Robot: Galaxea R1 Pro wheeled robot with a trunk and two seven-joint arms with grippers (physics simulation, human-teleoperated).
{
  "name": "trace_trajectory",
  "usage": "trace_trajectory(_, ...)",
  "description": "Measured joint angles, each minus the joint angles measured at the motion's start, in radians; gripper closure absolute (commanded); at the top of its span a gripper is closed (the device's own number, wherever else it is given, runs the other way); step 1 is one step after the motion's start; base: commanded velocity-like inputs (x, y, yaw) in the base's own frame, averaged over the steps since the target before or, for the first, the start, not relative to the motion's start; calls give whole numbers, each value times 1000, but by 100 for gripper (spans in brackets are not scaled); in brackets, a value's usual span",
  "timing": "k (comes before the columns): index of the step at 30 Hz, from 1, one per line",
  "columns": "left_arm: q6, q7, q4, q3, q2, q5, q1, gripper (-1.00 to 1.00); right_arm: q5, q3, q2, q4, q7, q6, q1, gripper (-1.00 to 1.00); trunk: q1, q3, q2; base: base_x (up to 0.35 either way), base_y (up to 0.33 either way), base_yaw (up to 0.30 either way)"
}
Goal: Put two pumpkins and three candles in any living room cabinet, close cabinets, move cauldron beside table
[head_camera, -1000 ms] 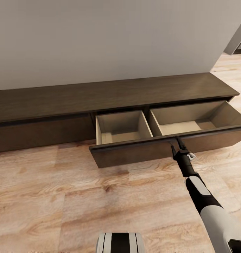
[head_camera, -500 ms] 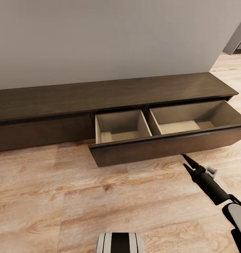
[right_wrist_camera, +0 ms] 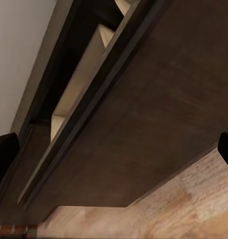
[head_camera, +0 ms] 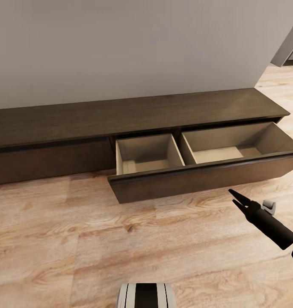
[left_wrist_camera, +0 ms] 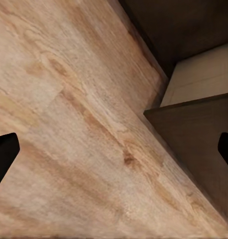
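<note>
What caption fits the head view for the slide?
Right gripper, fingers spread open, hangs just off the open cabinet drawer; both compartments empty.

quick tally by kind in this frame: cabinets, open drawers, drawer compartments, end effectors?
cabinet: 1
open drawer: 1
compartments, left and right: 2, both empty
right end effector: 1
left end effector: 1
Total: 6

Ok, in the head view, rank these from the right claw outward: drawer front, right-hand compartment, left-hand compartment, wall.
1. drawer front: just ahead of the right claw, not touching.
2. right-hand compartment: behind the front, straight ahead.
3. left-hand compartment: further to the left.
4. wall: farthest, behind the cabinet.
</note>
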Motion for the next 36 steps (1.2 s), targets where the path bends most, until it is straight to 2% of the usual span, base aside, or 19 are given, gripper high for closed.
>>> trace_trajectory(4,0,-22,0,-2,0,0,0,-100,23,0,0,0,23,0,0,-100,0,0,0,0,0,0)
trace_trajectory(12,0,-22,0,-2,0,0,0,-100,68,0,0,0,68,-1,0,-100,0,0,0,0,0,0)
trace_trajectory(20,5,-16,-3,4,-2,3,-1,-100,113,0,-3,-2,63,-6,0,-100,0,0,0,0,0,-14)
trace_trajectory(25,29,12,4,28,-5,8,-6,-100,83,0,-12,-20,35,22,4,-100,0,0,0,0,0,-185)
trace_trajectory(30,33,40,5,8,-4,7,-7,-100,54,1,-14,-24,7,38,5,-100,0,0,0,0,0,-250)
trace_trajectory(31,34,46,5,4,-4,7,-7,-100,-80,1,-14,-25,-55,39,5,-100,0,0,0,0,0,-265)
trace_trajectory(36,35,53,5,-8,-4,6,-9,-100,-94,1,-15,-28,-61,42,7,-100,0,0,0,0,0,-269)
